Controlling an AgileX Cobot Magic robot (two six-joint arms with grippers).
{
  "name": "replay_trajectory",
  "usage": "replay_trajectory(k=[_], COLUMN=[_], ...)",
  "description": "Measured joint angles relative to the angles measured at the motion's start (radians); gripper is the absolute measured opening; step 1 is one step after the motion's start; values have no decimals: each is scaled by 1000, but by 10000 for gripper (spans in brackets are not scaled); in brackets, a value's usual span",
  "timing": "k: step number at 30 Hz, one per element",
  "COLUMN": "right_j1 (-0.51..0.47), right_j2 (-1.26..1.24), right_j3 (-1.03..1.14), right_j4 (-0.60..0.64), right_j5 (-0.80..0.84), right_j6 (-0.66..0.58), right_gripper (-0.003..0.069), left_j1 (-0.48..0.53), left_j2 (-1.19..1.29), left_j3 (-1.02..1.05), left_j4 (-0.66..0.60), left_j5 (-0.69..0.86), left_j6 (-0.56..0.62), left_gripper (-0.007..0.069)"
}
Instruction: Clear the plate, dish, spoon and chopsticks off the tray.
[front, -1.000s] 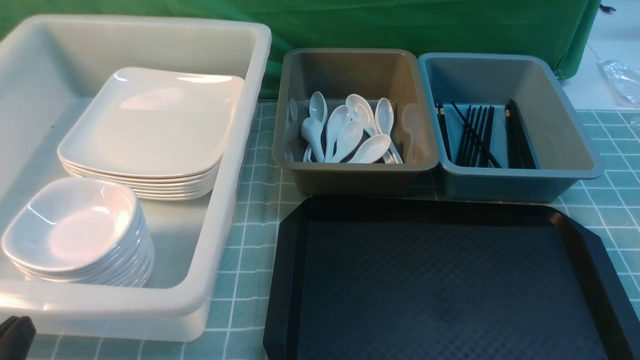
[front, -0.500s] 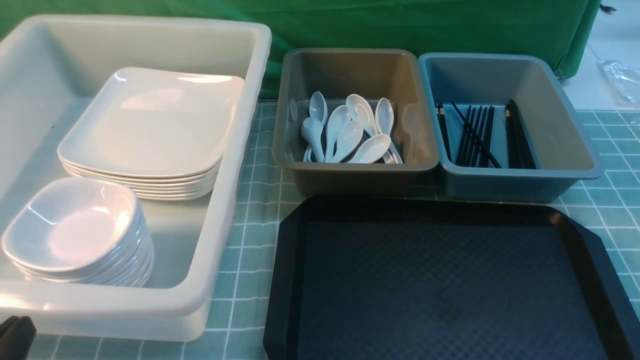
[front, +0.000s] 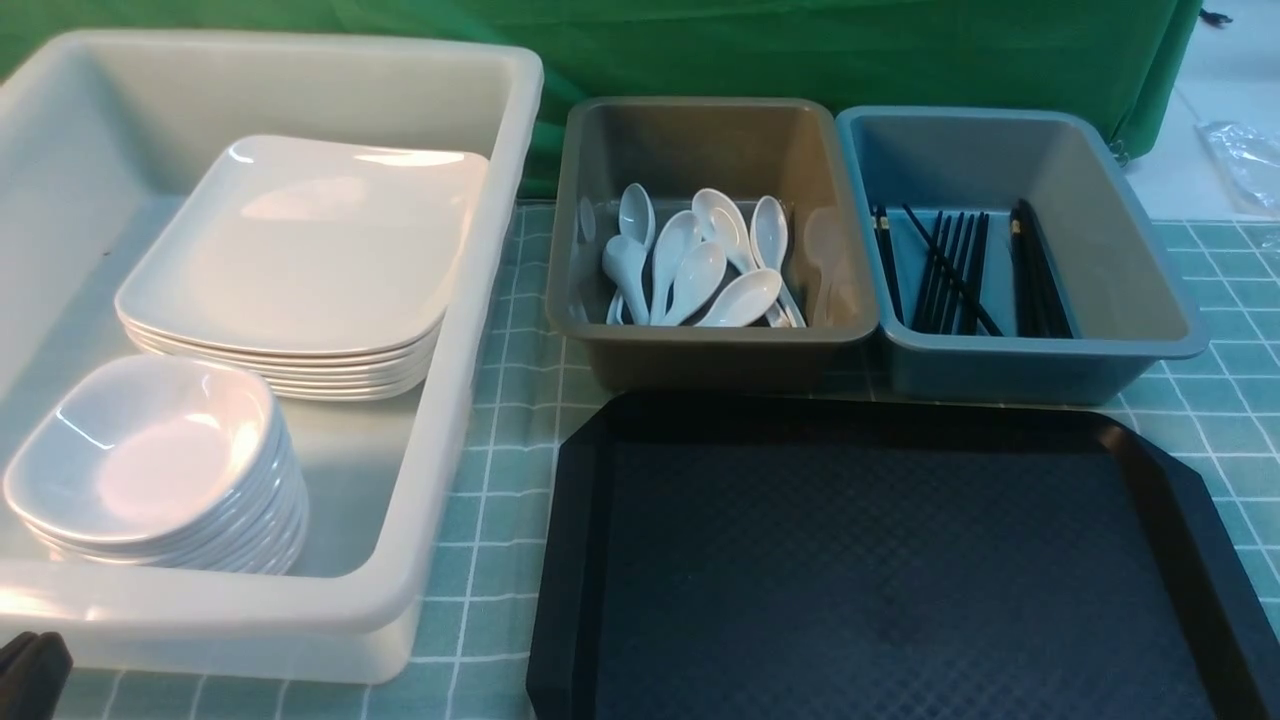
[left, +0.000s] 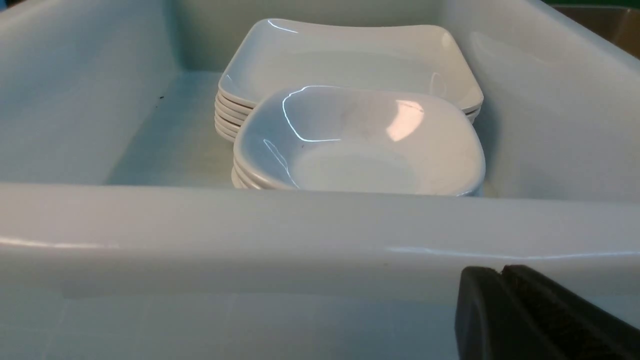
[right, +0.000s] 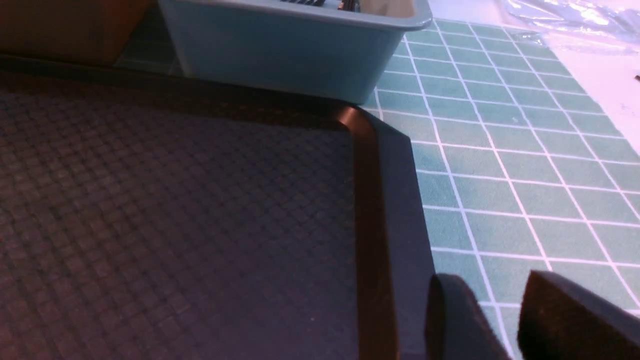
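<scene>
**Tray bare, tableware sorted into the tubs**

The tray (front: 900, 560) lies bare; nothing rests on its cross-hatched floor. The plate (front: 300, 245) tops a stack in the white tub (front: 440, 480), with small white bowls (front: 150, 465) stacked nearer the left jaws. The spoons (front: 700, 265) lie in the grey tub (front: 700, 345), the chopsticks (front: 950, 270) in the blue tub (front: 1040, 365). By this layout the clearing looks finished.

The plate seems glossy, rigid and breakable, likely slippery; its thin raised rim is the natural hold. A spoon would be taken by its thick handle; the chopsticks are light, stiff, prone to roll, best pinched mid-length together.

The left gripper (left: 502, 272) is clenched on nothing, just outside the tub's near wall, the bowls beyond it. The right gripper (right: 495, 295) stands part-way parted and empty over the tray's rim, the table beside it.

The front view alone shows spoons. The left wrist view shows the closed jaws. Only the right wrist view shows the right jaws.
</scene>
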Motion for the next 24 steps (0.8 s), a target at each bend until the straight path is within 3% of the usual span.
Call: replay_trajectory(k=[24], right_j1=[0], right_j2=[0], right_j3=[0], right_j4=[0], right_j5=[0], right_j6=[8], right_gripper=[241], left_j1=[0], left_j2=[0], left_j3=[0], left_j4=[0], left_j5=[0], left_j6=[1], left_gripper=[17])
